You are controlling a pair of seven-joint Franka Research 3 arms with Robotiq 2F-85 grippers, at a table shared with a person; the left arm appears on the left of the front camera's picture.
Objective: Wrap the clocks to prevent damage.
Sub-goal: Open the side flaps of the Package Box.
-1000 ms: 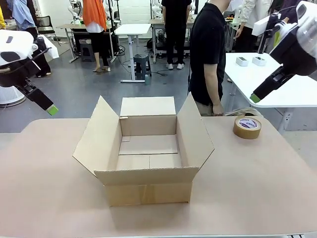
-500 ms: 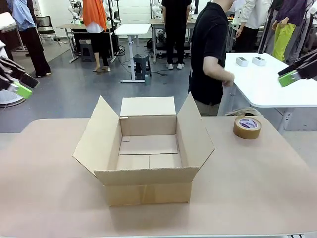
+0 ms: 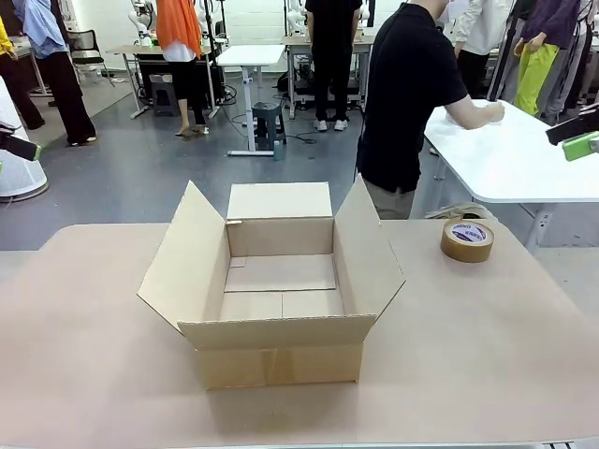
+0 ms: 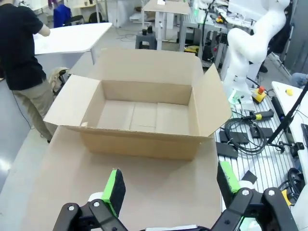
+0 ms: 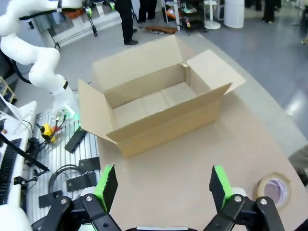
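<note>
From the front I see the open cardboard box (image 3: 281,281) mid-table (image 3: 487,365), with the brown tape roll (image 3: 467,240) apart at its far right. The wrist views add what that angle lacks: the left gripper (image 4: 171,182) and right gripper (image 5: 162,182) both have their jaws spread wide and grip nothing. The person (image 3: 407,103) reaches a hand (image 3: 485,112) onto the white table (image 3: 510,164) behind. The clocks may sit there, but I can't tell.

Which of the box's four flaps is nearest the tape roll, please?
The side flap on the robot's right; it slants toward the tape roll, the others farther off.
</note>
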